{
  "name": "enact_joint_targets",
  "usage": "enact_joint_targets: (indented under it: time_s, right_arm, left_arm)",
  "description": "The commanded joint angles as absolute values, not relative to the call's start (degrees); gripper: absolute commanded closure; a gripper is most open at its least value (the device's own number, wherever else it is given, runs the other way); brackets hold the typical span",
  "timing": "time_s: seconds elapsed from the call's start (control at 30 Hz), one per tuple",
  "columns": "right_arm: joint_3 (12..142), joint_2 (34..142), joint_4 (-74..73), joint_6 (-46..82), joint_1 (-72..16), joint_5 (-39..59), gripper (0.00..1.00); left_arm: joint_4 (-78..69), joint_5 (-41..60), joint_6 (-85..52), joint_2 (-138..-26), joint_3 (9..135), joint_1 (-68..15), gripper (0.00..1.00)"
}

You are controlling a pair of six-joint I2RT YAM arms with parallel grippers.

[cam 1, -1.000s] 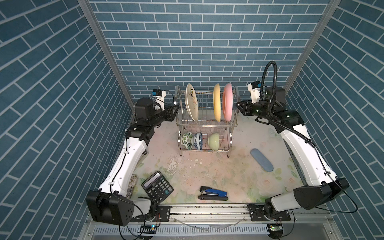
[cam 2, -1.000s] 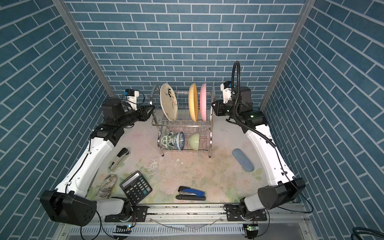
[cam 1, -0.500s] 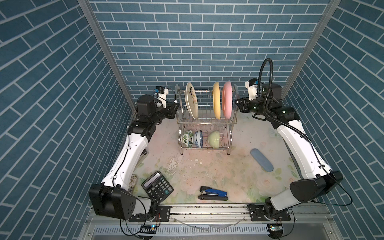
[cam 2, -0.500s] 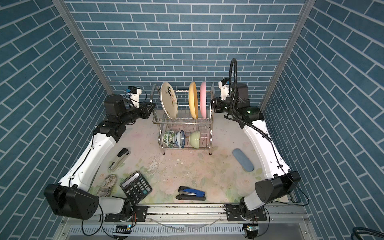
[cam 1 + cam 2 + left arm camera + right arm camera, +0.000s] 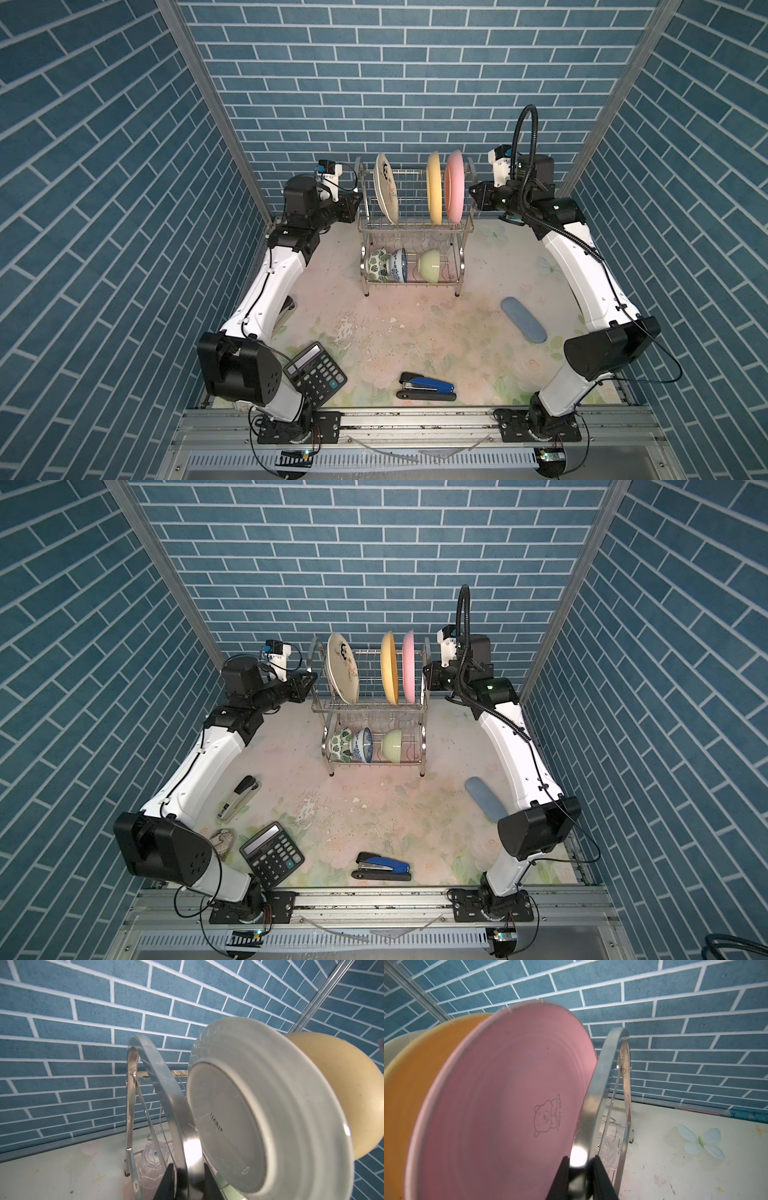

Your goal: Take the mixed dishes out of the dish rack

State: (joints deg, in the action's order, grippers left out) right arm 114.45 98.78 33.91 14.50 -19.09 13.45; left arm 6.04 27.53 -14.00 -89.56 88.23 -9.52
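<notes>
Dish rack (image 5: 411, 226) stands fully loaded at the back of the table (image 5: 415, 332). Left gripper (image 5: 188, 1176) and right gripper (image 5: 580, 1167) each clamp an arched side frame. The step looks like repositioning it, so both arms should move evenly together.

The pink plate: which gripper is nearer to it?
Right. The right gripper grips the dish rack beside the pink plate; the left gripper grips its opposite end.

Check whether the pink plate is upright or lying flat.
Standing on edge. The pink plate sits upright on the top tier of the dish rack, beside the yellow plate.
</notes>
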Motion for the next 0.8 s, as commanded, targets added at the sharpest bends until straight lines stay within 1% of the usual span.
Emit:
enact_joint_targets:
  time_s: [0.0, 0.33, 0.57, 0.67, 0.77]
  right_arm:
    - [117.5, 102.3, 34.4, 14.5, -18.2, 14.7, 0.93]
    - [123.1, 108.3, 34.2, 16.6, -15.8, 17.2, 0.94]
    - [123.6, 108.6, 34.2, 17.2, -15.5, 18.0, 0.94]
    - [123.6, 108.5, 34.4, 17.3, -15.5, 18.0, 0.90]
    - [123.2, 108.0, 34.6, 17.8, -15.5, 18.2, 0.79]
  left_arm:
    - [5.0, 27.9, -17.0, -92.5, 90.5, -10.0, 0.83]
    - [6.2, 27.9, -16.5, -99.7, 97.2, -10.0, 0.83]
    - [6.4, 28.3, -16.6, -100.8, 98.4, -10.0, 0.83]
    - [6.2, 28.0, -16.6, -100.4, 98.2, -10.0, 0.76]
    - [5.5, 28.2, -17.2, -99.4, 97.3, -10.0, 0.65]
